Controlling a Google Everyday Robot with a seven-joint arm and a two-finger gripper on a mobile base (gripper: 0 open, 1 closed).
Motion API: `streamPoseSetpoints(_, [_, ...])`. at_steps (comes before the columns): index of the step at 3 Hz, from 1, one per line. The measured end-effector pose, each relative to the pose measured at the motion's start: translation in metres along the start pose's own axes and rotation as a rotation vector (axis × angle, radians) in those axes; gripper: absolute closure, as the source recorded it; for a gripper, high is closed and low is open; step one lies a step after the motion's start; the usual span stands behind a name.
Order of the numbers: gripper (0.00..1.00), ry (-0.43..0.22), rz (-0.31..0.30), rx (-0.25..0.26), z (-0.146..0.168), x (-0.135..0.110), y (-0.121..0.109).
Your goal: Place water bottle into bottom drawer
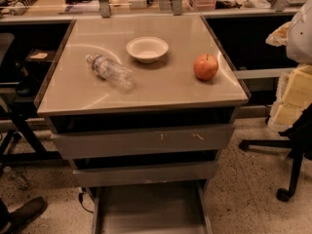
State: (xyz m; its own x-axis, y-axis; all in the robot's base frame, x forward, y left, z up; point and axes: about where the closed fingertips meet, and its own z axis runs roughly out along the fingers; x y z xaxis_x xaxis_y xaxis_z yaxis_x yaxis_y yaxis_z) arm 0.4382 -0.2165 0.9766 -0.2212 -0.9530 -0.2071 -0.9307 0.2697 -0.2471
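The claw (279, 34) hangs at the right edge, beyond the tabletop (161, 89); parted or clenched, I cannot tell. Nearest it sits an apple (205, 67), then a white bowl (147, 49). The water bottle (109, 72) lies on its side farther left. The bottom drawer (151, 211) stands pulled out below.

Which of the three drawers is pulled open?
The bottom drawer, lowest: its tray floor shows, while the two drawers above show only fronts. The gripper is in view at the right edge.

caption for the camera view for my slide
The water bottle lying on its side on the cabinet top near bowl and apple, bottom drawer open below, pincer at right edge.
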Motion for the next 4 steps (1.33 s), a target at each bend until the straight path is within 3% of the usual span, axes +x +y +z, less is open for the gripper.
streamPoseSetpoints(1, [0.00,0.000,0.000,0.000,0.000,0.000,0.000])
streamPoseSetpoints(2, [0.00,0.004,-0.019,0.001,0.000,-0.021,0.008])
streamPoseSetpoints(4, [0.00,-0.017,-0.107,-0.037,0.002,-0.114,0.027])
